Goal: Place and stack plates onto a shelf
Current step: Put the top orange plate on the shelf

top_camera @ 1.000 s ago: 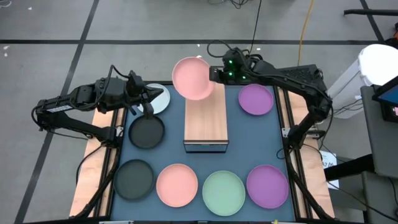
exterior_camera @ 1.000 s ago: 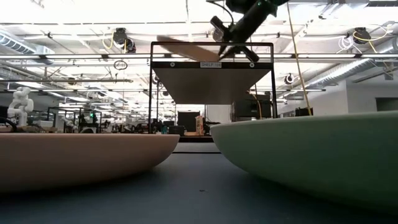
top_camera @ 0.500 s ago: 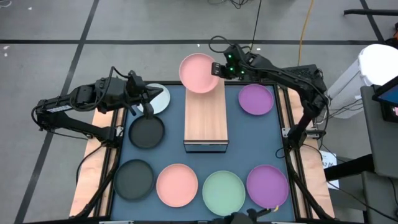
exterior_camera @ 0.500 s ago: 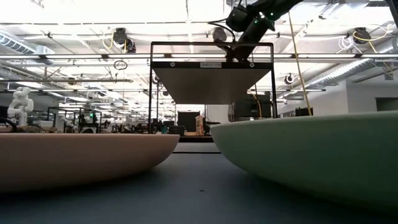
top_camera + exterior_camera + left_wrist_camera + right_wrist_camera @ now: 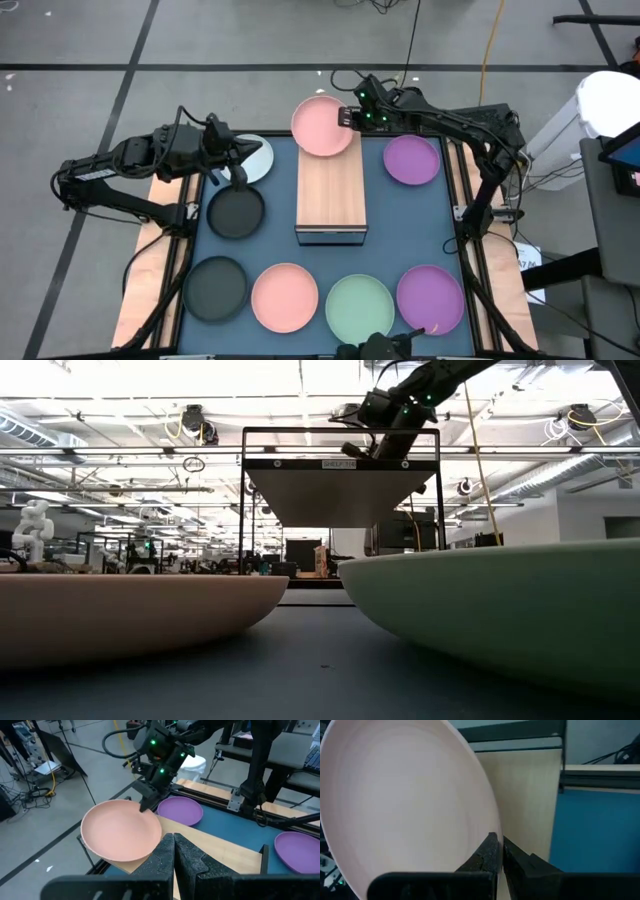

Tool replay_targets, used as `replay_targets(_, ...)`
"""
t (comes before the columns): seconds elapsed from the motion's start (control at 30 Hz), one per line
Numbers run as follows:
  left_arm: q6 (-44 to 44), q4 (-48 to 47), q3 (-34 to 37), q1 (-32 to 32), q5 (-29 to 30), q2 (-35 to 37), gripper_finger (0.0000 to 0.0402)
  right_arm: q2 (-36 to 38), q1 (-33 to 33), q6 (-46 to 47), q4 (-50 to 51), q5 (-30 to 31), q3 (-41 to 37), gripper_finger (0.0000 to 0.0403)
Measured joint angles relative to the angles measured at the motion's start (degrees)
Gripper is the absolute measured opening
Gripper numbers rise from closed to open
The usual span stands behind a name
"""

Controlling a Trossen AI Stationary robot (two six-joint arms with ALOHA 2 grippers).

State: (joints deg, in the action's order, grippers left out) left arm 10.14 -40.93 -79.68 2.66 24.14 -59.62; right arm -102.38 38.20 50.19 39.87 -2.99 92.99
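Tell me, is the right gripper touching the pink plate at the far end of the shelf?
Touching. In the right wrist view, the right gripper has its fingers closed on the rim of the pink plate.

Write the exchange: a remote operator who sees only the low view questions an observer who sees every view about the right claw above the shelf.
Operator: Is the right claw carrying anything?
Observer: Yes, a pink plate, pinched at its rim.
Operator: Where is it over the shelf?
Observer: At the far end, overhanging the edge there.
Operator: Anything else on the shelf?
Observer: No, its wood top is otherwise bare.
Operator: And the left claw?
Observer: Shut, beside the pale blue plate.
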Motion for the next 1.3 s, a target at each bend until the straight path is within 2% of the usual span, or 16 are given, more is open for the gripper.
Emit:
replay_targets(0.7, 1.0, 0.0, 0.0, 0.0, 0.0, 0.0, 0.0004, 0.2, 1.6, -1.4, 7.1, -1.6, 0.1, 0.0002)
replay_targets(1.07, 1.0, 0.0, 0.0, 0.0, 0.0, 0.0, 0.0004, 0.1, 1.6, 0.0, 7.6, 0.2, 0.0, 0.0060)
replay_targets(1.3, 0.6, 0.0, 0.0, 0.0, 0.0, 0.0, 0.0004, 0.0, 1.6, 1.8, 2.9, 0.3, 0.0, 0.0092)
